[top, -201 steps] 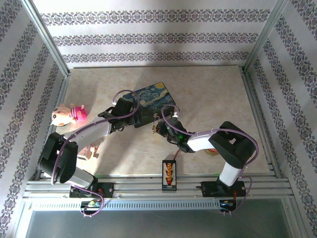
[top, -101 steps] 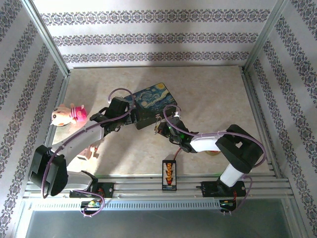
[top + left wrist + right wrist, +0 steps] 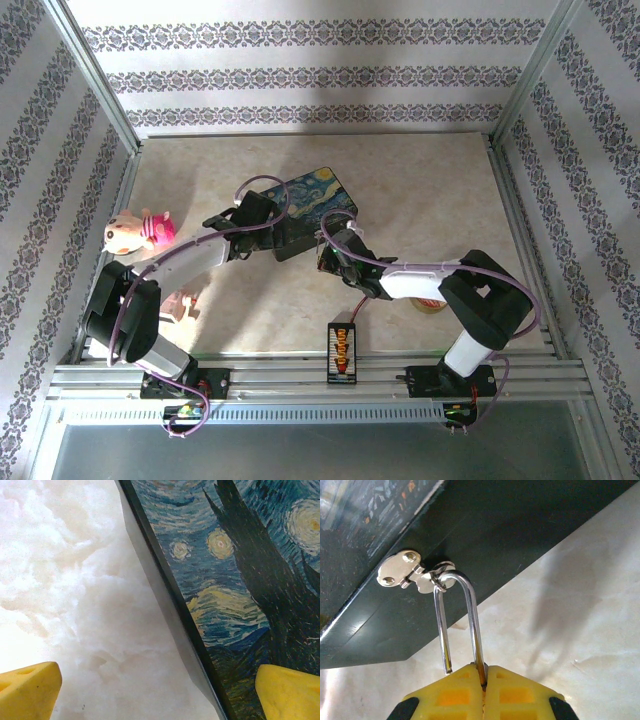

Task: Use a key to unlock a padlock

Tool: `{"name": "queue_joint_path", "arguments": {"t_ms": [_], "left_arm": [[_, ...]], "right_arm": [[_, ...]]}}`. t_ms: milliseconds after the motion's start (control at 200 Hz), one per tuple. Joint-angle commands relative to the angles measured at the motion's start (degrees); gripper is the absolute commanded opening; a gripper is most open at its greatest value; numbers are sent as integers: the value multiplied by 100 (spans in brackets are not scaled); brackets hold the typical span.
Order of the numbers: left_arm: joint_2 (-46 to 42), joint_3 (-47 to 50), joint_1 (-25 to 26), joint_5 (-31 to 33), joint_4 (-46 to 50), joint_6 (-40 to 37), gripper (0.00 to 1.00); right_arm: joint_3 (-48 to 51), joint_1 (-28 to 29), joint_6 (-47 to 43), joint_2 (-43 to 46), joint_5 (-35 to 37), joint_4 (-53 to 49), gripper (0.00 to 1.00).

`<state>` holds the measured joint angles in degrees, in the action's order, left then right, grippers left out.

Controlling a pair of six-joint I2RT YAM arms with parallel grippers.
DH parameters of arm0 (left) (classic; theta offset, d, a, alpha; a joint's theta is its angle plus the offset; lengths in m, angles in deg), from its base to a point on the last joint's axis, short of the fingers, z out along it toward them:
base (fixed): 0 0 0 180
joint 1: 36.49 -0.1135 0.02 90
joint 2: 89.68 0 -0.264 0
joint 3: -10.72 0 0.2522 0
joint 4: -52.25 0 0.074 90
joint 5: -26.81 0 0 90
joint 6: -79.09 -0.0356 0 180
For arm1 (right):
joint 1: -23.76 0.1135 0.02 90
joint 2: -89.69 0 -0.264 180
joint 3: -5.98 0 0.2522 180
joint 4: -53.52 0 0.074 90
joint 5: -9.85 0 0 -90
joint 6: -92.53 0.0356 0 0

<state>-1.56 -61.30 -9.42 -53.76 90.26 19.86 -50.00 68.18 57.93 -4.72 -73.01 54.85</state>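
Note:
The dark-blue painted box (image 3: pixel 312 203) lies at the table's middle. In the right wrist view the padlock's thin silver shackle (image 3: pixel 472 615) hangs through the box's small silver clasp (image 3: pixel 402 571). One shackle leg ends free in the air; the other runs down between my right gripper's (image 3: pixel 483 674) yellow fingers (image 3: pixel 451 696). That gripper is shut on the padlock, whose brass body is hidden. My left gripper (image 3: pixel 159 692) is open. Its yellow fingertips (image 3: pixel 30 689) straddle the box's left edge (image 3: pixel 172 605), one over the table and one over the lid. The key is hidden.
A pink plush toy (image 3: pixel 138 231) and a small figure (image 3: pixel 180 306) sit at the left. A red-black wire with an orange connector board (image 3: pixel 342 352) lies at the near edge. A round object (image 3: pixel 430 305) sits under the right arm. Metal frame rails (image 3: pixel 300 380) border the table.
The left arm shifted slightly leftward, then back again, while its gripper stayed at the box's left edge. The right gripper stayed at the clasp while its arm shifted slightly.

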Motion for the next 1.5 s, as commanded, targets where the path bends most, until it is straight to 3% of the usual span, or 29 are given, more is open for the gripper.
{"name": "queue_joint_path", "arguments": {"t_ms": [0, 520, 775, 1084, 1124, 1494], "left_arm": [[169, -81, 62, 341, 335, -172, 99], [-39, 518, 62, -175, -76, 49, 98], [-112, 765, 66, -471, -233, 34, 98], [-260, 930, 65, -503, -351, 18, 98], [-268, 939, 71, -497, -351, 26, 98], [-304, 896, 62, -367, -260, 87, 98]], "right_arm": [[-364, 92, -465, 63, 569, -729, 0], [-709, 172, 446, -203, 1224, -755, 0], [-639, 232, 1187, -330, 1461, -213, 0], [-1204, 326, 674, -420, 1709, -911, 0], [-1210, 321, 636, -403, 1673, -1012, 5], [-598, 57, 490, -245, 1159, -1143, 12]]}}
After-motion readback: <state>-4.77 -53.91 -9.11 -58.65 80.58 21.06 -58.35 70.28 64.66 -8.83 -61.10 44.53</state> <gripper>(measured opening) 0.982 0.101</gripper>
